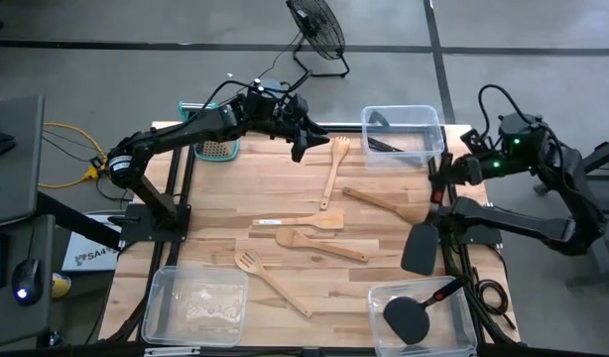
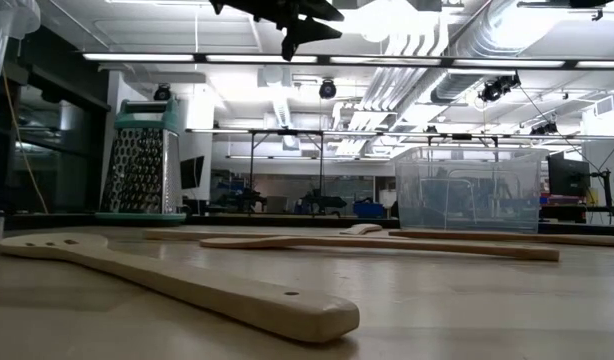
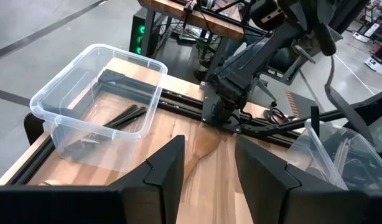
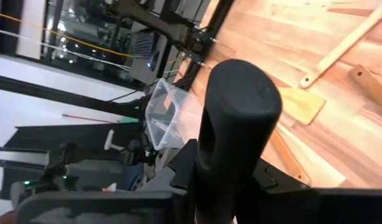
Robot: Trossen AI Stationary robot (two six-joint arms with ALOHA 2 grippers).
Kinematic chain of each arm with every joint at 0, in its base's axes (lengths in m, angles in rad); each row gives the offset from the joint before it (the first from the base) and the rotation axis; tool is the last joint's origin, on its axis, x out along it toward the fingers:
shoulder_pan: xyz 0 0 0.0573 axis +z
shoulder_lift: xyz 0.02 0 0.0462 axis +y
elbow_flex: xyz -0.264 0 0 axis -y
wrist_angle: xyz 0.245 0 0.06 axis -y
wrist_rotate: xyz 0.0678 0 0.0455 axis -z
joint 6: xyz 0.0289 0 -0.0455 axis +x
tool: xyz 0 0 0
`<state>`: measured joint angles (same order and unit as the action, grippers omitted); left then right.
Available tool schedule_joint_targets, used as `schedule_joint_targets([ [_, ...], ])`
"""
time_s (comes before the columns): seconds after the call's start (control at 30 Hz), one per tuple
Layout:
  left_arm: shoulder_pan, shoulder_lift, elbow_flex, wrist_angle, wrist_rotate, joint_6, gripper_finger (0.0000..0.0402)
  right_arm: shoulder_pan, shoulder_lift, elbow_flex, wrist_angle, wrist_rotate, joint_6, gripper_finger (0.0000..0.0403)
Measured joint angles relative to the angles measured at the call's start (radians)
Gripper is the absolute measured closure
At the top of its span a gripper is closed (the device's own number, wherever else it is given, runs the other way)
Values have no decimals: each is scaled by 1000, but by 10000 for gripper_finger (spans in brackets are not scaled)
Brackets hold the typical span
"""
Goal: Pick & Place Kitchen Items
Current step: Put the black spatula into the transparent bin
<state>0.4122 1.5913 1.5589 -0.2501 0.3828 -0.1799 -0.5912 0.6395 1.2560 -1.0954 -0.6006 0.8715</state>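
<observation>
Black turner (image 1: 421, 248) (image 1: 435, 198) hangs over the table's right edge, clamped in the right gripper, bound for the near-right bin (image 1: 466, 307). Left gripper (image 1: 303, 139), open and empty, hovers above the far wooden spoon (image 1: 334, 167), needing to descend.

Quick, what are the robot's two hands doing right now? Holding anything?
Left gripper: fingers open, holding nothing, hovering above a wooden spoon.
Right gripper: fingers closed on a black turner.

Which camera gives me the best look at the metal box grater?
The low view: the grater stands upright in full profile, teal top and perforated face clear. The high view shows it partly hidden under the left arm. Neither wrist view shows it.
</observation>
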Motion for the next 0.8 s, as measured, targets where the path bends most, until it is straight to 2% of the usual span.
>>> schedule_joint_targets([
  [0.2, 0, 0, 0, 0, 0, 0, 263, 105, 82, 0, 76, 95, -1, 347],
  [0.43, 0, 1, 0, 0, 0, 0, 263, 331, 212, 0, 187, 283, 3, 347],
  [0.8, 0, 1, 0, -8, 0, 0, 263, 719, 281, -1, 187, 540, 275, 347],
])
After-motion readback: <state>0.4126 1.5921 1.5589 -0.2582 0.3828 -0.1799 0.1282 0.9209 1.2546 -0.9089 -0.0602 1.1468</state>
